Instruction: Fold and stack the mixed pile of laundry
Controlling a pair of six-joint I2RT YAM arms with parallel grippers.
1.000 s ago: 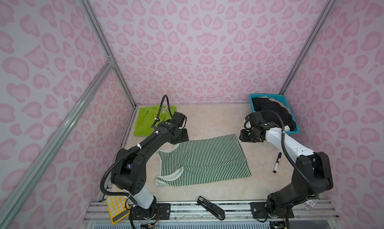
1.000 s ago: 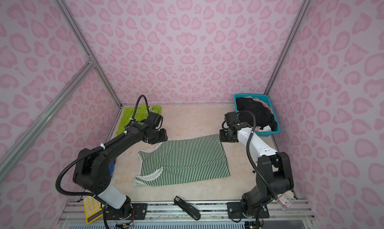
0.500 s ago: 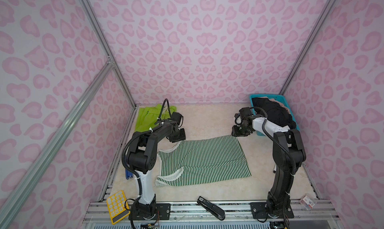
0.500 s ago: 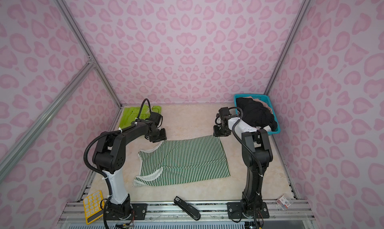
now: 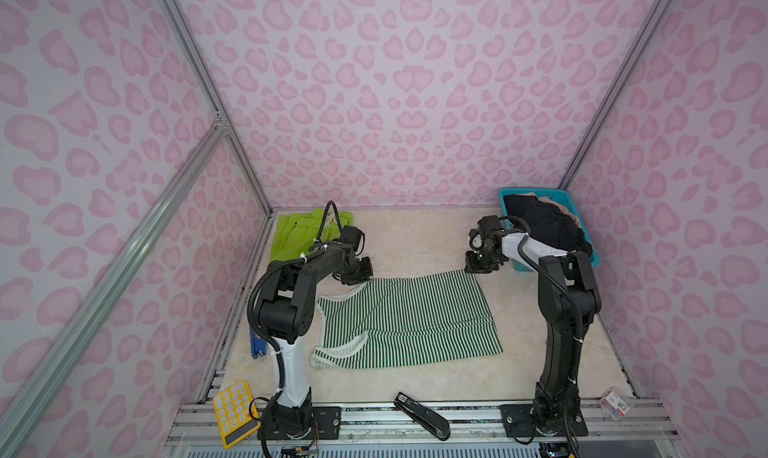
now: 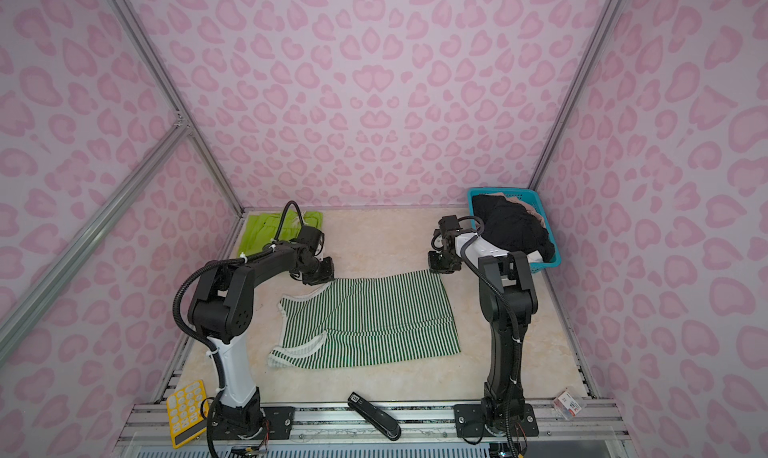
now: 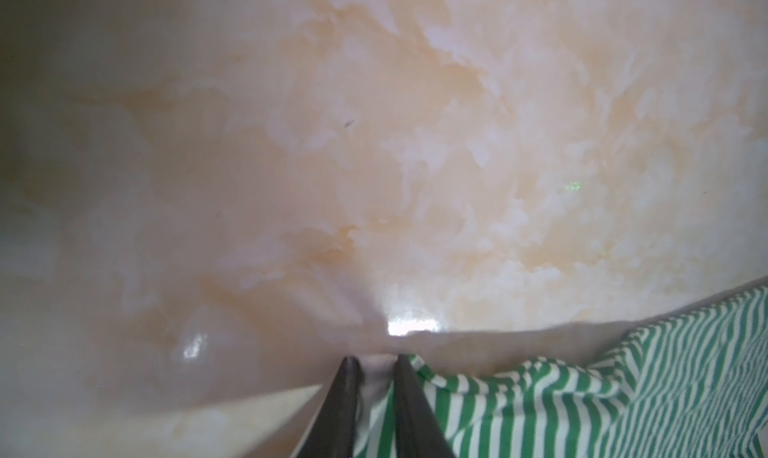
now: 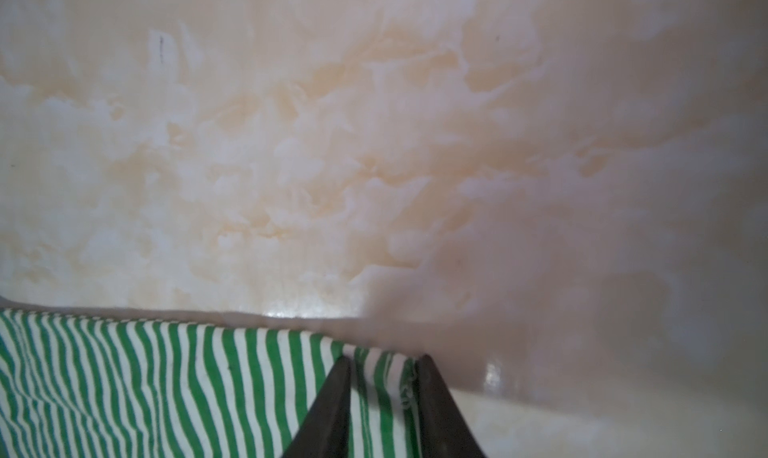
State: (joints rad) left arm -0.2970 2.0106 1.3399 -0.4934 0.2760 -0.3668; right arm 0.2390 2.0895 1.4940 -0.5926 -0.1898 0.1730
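Observation:
The green-and-white striped top (image 5: 407,318) (image 6: 365,318) lies flat mid-table. My left gripper (image 5: 358,275) (image 6: 319,277) is down at its far left corner; in the left wrist view the left gripper (image 7: 374,360) is shut on that striped fabric (image 7: 582,402). My right gripper (image 5: 478,267) (image 6: 441,267) is at the far right corner; in the right wrist view the right gripper (image 8: 384,360) pinches the striped hem (image 8: 166,385). Lime-green shorts (image 5: 299,235) lie at the back left. Black clothes (image 5: 544,227) and a beige-pink piece (image 5: 561,206) fill the basket.
The teal basket (image 5: 536,193) stands at the back right, close behind the right arm. Along the front rail lie a yellow calculator (image 5: 232,412), a black stapler (image 5: 422,414) and a small box (image 5: 615,404). A blue item (image 5: 256,346) sits by the left wall.
Both grippers have closed on the far corners of the striped top. Both arms have reached down with elbows lower; the right gripper shifted left toward the corner.

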